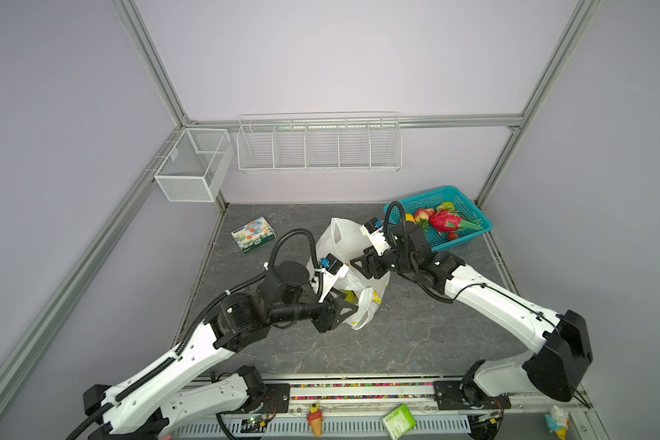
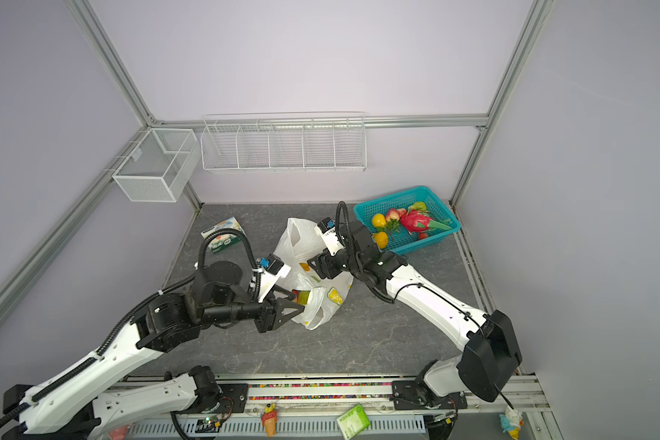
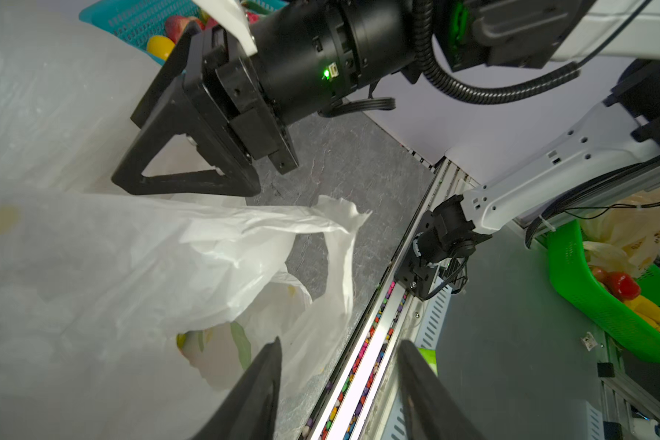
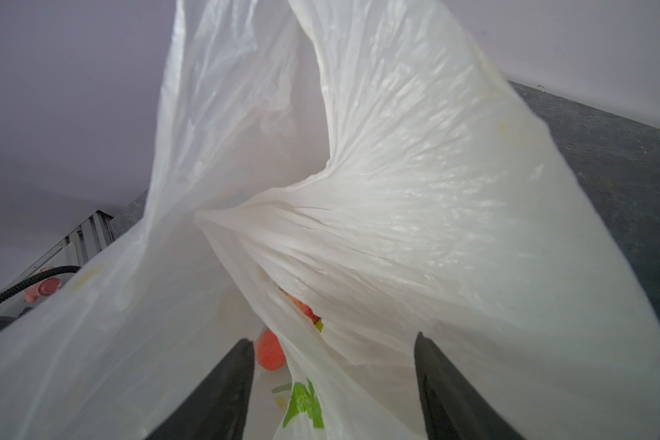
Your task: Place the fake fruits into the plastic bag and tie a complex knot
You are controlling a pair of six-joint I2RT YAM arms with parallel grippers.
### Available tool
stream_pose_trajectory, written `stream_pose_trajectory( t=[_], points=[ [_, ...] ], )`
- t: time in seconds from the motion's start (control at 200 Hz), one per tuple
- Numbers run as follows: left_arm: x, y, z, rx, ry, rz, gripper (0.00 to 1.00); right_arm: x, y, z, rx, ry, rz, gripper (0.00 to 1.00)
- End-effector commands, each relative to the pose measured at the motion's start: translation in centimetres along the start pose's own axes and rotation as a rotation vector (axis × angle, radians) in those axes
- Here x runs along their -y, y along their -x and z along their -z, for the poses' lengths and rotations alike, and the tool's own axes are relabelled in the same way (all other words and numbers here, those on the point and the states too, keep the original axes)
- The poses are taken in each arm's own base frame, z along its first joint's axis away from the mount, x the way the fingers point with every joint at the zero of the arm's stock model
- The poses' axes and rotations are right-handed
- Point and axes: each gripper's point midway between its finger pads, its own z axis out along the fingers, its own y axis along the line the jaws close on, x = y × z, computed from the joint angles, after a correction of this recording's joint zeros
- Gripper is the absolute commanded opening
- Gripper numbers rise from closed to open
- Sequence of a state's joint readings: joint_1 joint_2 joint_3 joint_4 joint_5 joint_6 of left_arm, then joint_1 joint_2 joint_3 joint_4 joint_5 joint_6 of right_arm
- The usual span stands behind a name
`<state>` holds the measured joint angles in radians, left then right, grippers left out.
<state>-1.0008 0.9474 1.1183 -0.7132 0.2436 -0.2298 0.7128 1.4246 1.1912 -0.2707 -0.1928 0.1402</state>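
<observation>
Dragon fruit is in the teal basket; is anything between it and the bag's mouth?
Yes: the right arm lies across the straight line from the teal basket to the plastic bag, with the right pincer at the bag's mouth. The dragon fruit itself lies uncovered in the basket.

L arm point(image 1: 176, 365) runs from lower left of frame up to centre in both top views, elbow bent, wrist level, pointing right. L gripper point(image 1: 353, 304) sits just below centre. Its jaws stand apart w/ a clear gap btwn them in the L wrist view. R arm point(image 1: 484, 301) comes in from lower right, reaching up-left. R gripper point(image 1: 353, 263) points left, just above the L gripper, jaws wide apart.
</observation>
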Motion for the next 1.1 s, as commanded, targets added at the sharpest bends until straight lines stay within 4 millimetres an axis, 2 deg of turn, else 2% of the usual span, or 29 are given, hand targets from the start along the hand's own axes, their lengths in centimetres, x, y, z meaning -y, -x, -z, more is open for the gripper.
stream_pose_trajectory(
  t=[0.0, 0.27, 0.345, 0.39, 0.485, 0.585, 0.685, 0.8, 0.895, 1.095],
  points=[
    [0.2, 1.0, -0.2, 0.033, 0.005, -0.047, 0.51, 0.0, 0.0, 0.1, -0.009, 0.010, -0.017, 0.70],
    [0.7, 1.1, -3.7, 0.009, -0.027, -0.077, 0.51, 0.5, -0.3, 0.7, -0.012, -0.018, -0.005, 0.70],
    [0.6, 1.5, -4.4, 0.025, -0.022, -0.082, 0.42, 1.0, -0.3, 1.1, -0.014, -0.041, 0.003, 0.70],
    [0.4, 1.8, -4.4, 0.039, -0.013, -0.086, 0.30, 1.3, -0.4, 1.4, -0.018, -0.064, 0.011, 0.70],
    [-0.6, 2.1, -3.2, 0.072, 0.054, -0.089, 0.00, 2.6, -0.7, 2.7, -0.024, -0.150, 0.037, 0.71],
    [-3.0, 2.0, -0.2, 0.131, 0.190, -0.053, 0.00, 3.0, -1.1, 4.4, -0.023, -0.201, 0.086, 0.72],
    [-4.8, 1.8, 2.4, 0.184, 0.207, -0.004, 0.00, 0.5, -1.4, 5.2, -0.010, -0.100, 0.200, 0.73],
    [-6.0, 1.6, 4.2, 0.209, 0.204, 0.037, 0.00, -2.3, -1.4, 5.1, 0.013, -0.029, 0.336, 0.74],
    [-6.9, 1.1, 4.6, 0.206, 0.226, 0.050, 0.00, -3.4, -1.0, 4.4, 0.019, -0.003, 0.390, 0.75],
    [-7.7, 0.3, 4.3, 0.195, 0.246, 0.068, 0.00, -5.2, -1.0, 0.7, -0.031, 0.060, 0.455, 0.70]
  ],
)
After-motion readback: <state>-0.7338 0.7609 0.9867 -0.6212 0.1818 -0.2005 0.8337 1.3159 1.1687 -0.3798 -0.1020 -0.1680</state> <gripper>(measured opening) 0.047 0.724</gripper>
